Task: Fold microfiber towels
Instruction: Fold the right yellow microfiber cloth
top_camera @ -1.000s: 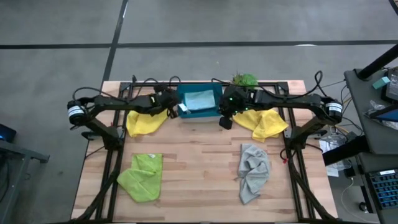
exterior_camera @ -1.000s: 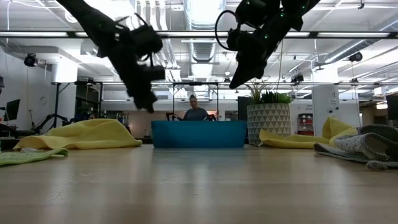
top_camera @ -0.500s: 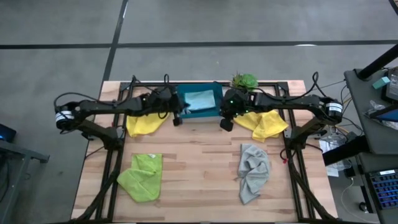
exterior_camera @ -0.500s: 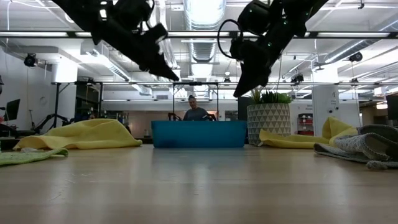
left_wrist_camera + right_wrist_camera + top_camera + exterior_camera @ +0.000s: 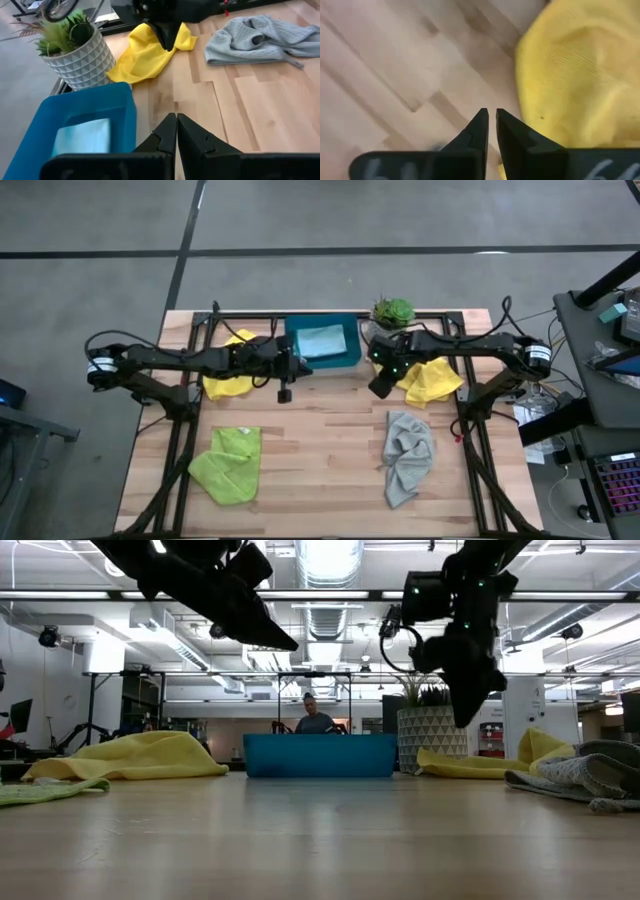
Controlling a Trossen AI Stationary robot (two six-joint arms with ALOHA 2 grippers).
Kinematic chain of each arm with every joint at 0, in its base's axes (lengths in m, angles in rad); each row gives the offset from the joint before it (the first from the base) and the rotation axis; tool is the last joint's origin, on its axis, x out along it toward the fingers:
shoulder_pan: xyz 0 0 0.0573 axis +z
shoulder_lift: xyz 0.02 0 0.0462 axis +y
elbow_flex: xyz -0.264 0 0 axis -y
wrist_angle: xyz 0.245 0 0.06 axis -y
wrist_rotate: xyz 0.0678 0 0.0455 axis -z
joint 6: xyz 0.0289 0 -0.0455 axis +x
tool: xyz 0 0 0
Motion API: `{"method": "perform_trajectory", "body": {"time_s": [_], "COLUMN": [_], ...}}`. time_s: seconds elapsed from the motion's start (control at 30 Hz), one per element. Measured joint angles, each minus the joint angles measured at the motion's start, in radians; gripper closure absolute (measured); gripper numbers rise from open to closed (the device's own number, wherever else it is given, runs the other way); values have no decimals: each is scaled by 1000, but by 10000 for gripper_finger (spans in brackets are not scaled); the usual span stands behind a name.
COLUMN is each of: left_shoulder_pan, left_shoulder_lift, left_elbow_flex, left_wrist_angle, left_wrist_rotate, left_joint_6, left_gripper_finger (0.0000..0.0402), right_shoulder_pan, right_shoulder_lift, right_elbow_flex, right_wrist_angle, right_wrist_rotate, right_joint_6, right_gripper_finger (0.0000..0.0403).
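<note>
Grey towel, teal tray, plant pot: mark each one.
Grey towel (image 5: pixel 408 457), high view, middle of the crumpled cloth.
Teal tray (image 5: pixel 320 756), low view, centre of its front wall.
Plant pot (image 5: pixel 80 62), left wrist view, on its white patterned side.
</note>
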Motion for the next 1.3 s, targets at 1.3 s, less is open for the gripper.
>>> {"method": "perform_trajectory", "body": {"time_s": [1.3], "left_shoulder_pan": [-416], "left_shoulder_lift": [-18], "left_elbow_flex": [10], "left_wrist_angle": [377], "left_wrist_rotate": [-226], "left_joint_6": [-95], "left_gripper_finger": [402], "right_shoulder_pan": [-73], "right_shoulder_lift": [61], "right_elbow_flex": [-167], "right_wrist_angle": [346], "right_wrist_rotate": [213], "right_joint_6": [141], "right_gripper_finger": [261]}}
